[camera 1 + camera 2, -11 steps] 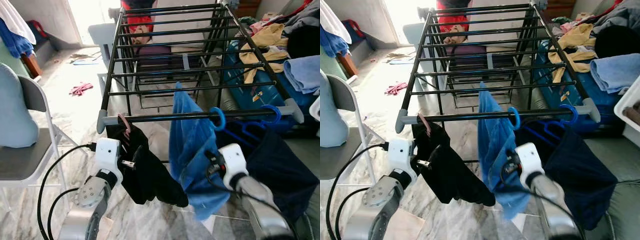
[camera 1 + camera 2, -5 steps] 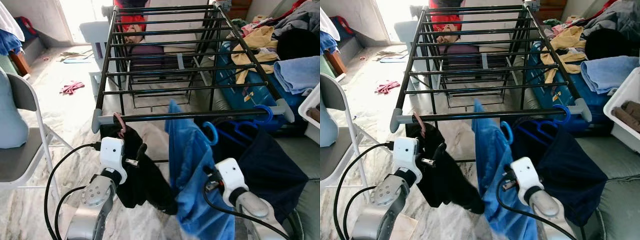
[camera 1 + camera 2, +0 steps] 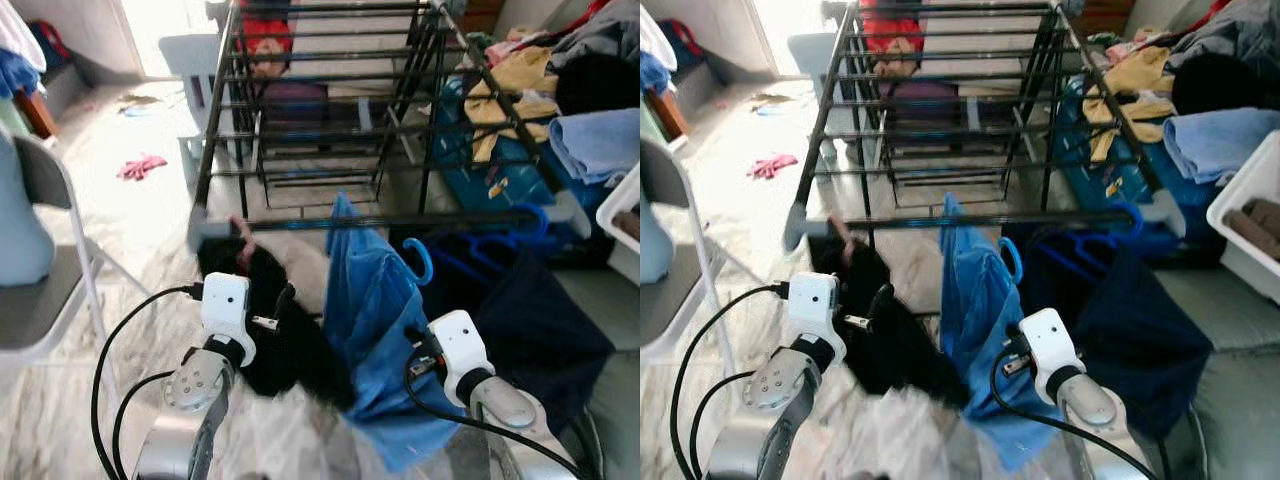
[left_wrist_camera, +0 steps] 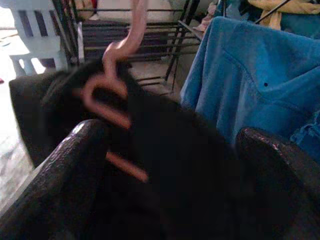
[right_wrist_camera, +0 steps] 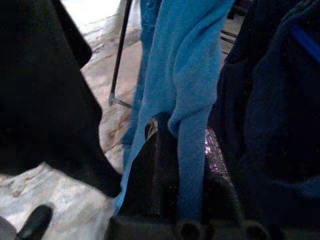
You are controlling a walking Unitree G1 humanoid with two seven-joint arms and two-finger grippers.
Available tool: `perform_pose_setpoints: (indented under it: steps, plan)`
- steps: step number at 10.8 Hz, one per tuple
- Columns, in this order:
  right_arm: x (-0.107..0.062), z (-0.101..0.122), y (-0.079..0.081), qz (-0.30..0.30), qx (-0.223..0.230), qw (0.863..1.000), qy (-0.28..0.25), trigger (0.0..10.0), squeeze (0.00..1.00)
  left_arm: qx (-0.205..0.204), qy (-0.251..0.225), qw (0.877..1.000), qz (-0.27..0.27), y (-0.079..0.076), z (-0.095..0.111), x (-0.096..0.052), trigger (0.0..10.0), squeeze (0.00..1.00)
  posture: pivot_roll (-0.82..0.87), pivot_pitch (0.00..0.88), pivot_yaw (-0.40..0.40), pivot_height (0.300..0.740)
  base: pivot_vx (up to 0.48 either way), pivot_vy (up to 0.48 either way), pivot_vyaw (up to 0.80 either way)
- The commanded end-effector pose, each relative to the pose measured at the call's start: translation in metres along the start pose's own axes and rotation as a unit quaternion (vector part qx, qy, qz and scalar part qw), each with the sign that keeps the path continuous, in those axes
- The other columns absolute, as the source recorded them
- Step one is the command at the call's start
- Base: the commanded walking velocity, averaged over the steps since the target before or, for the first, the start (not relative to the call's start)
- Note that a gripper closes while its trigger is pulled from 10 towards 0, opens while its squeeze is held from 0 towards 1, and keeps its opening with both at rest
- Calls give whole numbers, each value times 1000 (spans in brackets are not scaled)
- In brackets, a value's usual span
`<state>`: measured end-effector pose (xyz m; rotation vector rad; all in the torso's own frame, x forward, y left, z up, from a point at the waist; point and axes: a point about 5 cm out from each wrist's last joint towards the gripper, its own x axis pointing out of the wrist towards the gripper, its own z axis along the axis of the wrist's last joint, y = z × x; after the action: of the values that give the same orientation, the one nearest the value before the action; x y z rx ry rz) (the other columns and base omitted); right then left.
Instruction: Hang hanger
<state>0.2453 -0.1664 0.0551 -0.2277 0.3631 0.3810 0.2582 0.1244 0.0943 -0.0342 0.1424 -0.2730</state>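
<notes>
**Two loaded hangers, one hook below the rail**

Because the cloth is soft and slack, I judge each load light but swingy; the stiff hook and neck are the place to steer it. My right gripper has its fingers pinched together on the blue shirt, whose blue hanger hook sits just under the drying rack front rail. My left gripper has its fingers apart around the black garment on its pink hanger.
</notes>
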Motion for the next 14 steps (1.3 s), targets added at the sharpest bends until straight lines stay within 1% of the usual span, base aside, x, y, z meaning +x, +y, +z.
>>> perform_pose_setpoints:
  steps: [1, 4, 5, 6, 7, 8, 9, 10, 11, 12, 13, 14]
  plan:
    - [0, 10, 0, 1, -7, 1000, -18, 10000, 0, 7, -2, 1000, 4, 2, 0, 0, 10000, 0, -111, 0, 2, 740, -289, 0, 0]
    - [0, 10, 0, 1, -3, 1000, -18, 10000, 0, 9, -1, 1000, 4, 2, 0, 0, 10000, 0, -110, 0, 3, 740, -289, 0, 0]
    - [0, 9, -1, -5, 9, 1000, -15, 10000, 0, 9, -1, 1000, 4, 2, 0, 0, 10000, 0, -107, 0, 4, 740, -289, 0, 0]
    - [1, 9, -2, -7, 11, 1000, -15, 10000, 0, 10, -2, 1000, 5, 2, 0, 1, 10000, 0, -107, 0, 5, 740, -281, 0, 0]
    - [3, 13, -6, -19, 26, 999, -20, 10000, 0, 13, -2, 1000, 7, 4, 0, 1, 10000, 0, -103, 0, 11, 740, -277, 0, 0]
    - [6, 16, -13, -44, 28, 999, -16, 10000, 0, 16, -2, 1000, 10, 6, 0, 1, 10000, 0, -98, 0, 20, 740, -274, 0, 0]
    - [12, 20, -21, -65, 29, 997, -11, 10000, 0, 23, -3, 1000, 14, 11, 0, 3, 10000, 0, -89, 0, 34, 740, -274, 0, 0]
    - [18, 26, -29, -87, 50, 995, -4, 10000, 0, 31, -3, 999, 19, 18, 2, 3, 10000, 0, -82, 0, 49, 740, -277, 0, 0]
    - [22, 33, -31, -97, 49, 994, -13, 10000, 0, 39, 3, 999, 19, 22, 0, 1, 10000, 0, -76, 0, 60, 740, -274, 0, 0]
    - [25, 37, -27, -85, 15, 996, -21, 10000, 0, 47, 6, 999, 22, 25, -3, 2, 10000, 0, -73, 0, 60, 740, -266, 0, 0]
    - [26, 39, -23, -88, 26, 995, -28, 10000, 0, 48, 4, 999, 24, 26, -3, 3, 10000, 0, -65, 0, 52, 740, -266, 0, 0]
    - [26, 39, -14, -87, 47, 994, -35, 10000, 0, 44, 1, 998, 39, 29, -3, 3, 10000, 0, -58, 0, 35, 740, -259, 0, 0]
